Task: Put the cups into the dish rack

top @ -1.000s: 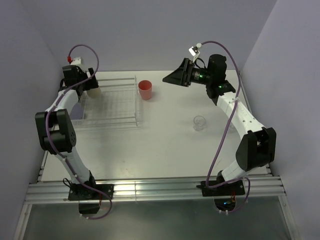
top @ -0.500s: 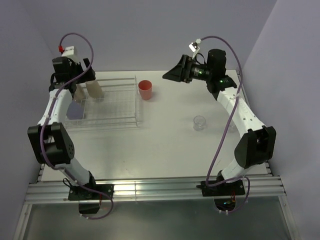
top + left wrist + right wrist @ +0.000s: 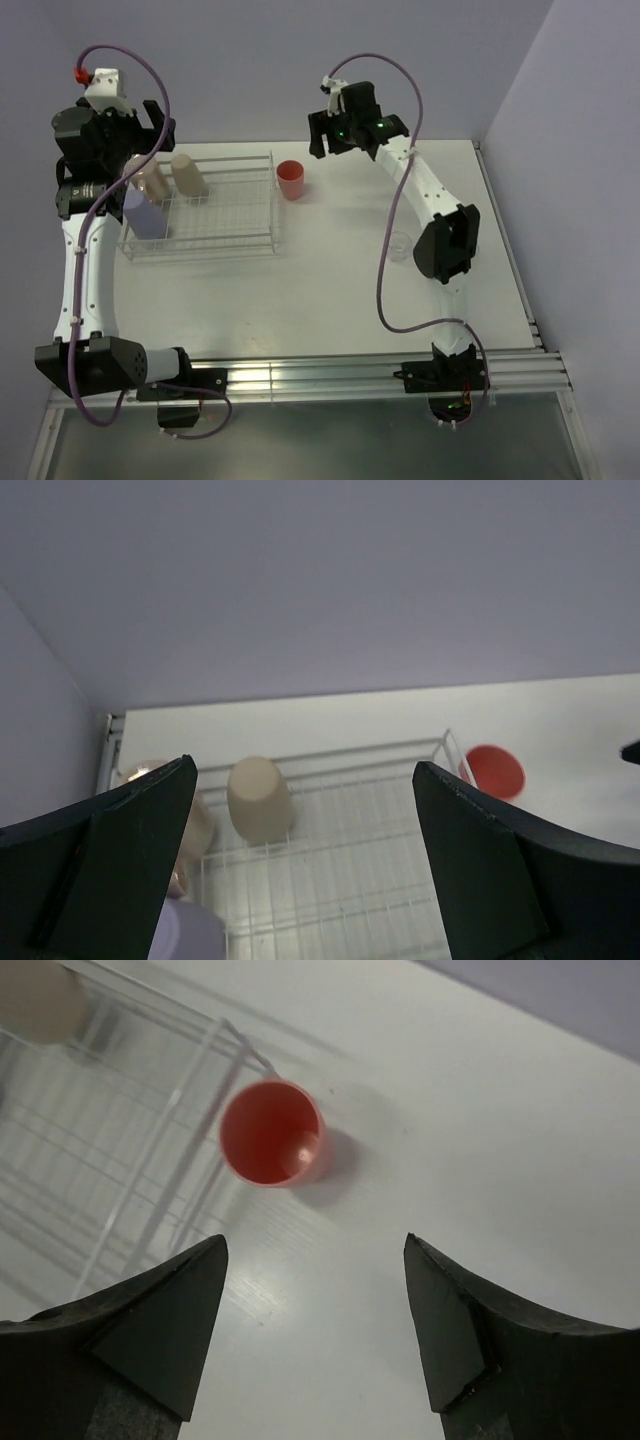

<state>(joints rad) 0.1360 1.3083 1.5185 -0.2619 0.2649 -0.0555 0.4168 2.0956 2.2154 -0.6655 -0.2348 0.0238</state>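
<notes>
Top external view: three cups (image 3: 188, 173) are lodged in the dish rack (image 3: 230, 215) at upper left. Yet to be loaded are the red cup (image 3: 290, 180), stood on the table (image 3: 330, 290) just beside the rack, and a clear glass (image 3: 399, 244) right of centre. The left fingers (image 3: 120, 860) and right fingers (image 3: 150, 1330) are held apart, empty.

Open bench (image 3: 330, 290) surrounds the coral-red cup (image 3: 290, 180) on three sides; the dish rack (image 3: 235, 210) stands just beside its left. Inside the rack, two tan cups (image 3: 188, 175) and the lavender cup (image 3: 147, 215) block the left end; the right half lies open
</notes>
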